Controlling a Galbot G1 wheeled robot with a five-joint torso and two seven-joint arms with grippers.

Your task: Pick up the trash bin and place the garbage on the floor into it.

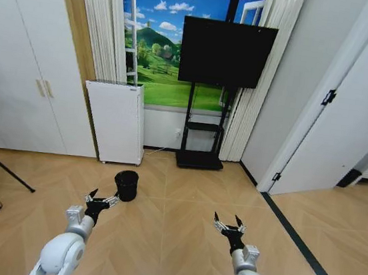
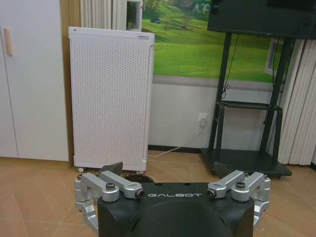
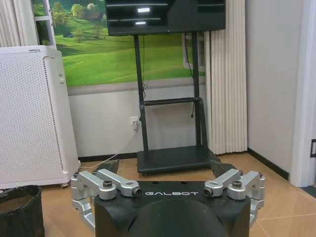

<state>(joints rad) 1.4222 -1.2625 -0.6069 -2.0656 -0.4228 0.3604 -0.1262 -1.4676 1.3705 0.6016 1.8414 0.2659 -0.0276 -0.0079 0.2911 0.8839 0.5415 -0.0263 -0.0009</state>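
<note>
The trash bin (image 1: 126,185) stands on the wooden floor (image 1: 177,244), just beyond the left gripper (image 1: 101,200), whose fingers are spread. The right gripper (image 1: 228,222), also spread, hovers well to its right. A misjudged reach could tip the light bin. The garbage cannot be made out anywhere.

White perforated appliance (image 1: 114,122) stands against the wall, left of the TV stand (image 1: 204,123). Landscape mural (image 1: 161,47) behind both. Wardrobe doors (image 1: 24,71) further left. Possibly a tripod leg (image 1: 2,167) at floor edge.
</note>
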